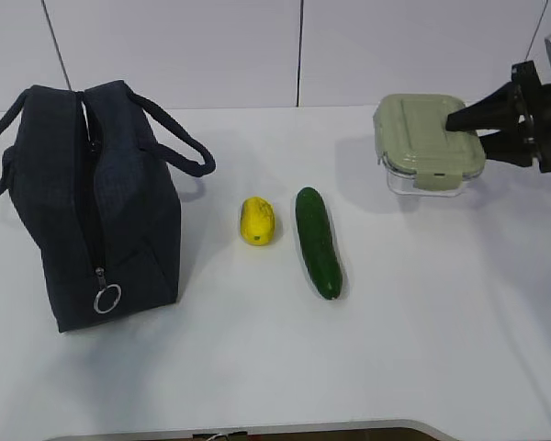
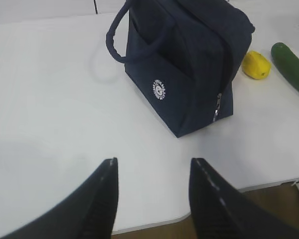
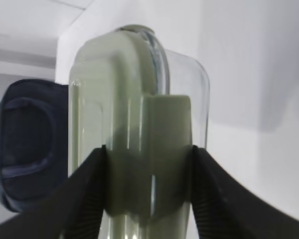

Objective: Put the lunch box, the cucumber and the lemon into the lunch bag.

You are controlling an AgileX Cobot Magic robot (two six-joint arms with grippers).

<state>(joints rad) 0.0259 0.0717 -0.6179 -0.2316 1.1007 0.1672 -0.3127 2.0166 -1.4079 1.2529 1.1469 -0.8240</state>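
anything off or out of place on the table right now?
Nothing damaged or spilled. The lunch bag stands upright at the left, the lemon and cucumber lie side by side, apart. Only the lunch box is off the table, lid on, clamped by the right gripper.

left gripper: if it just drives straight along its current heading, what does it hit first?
Probably bare table. The left gripper stands open and empty, aimed down at white tabletop short of the lunch bag. The bag sits beyond, slightly right; depth is unclear, so a shallower path might reach it.
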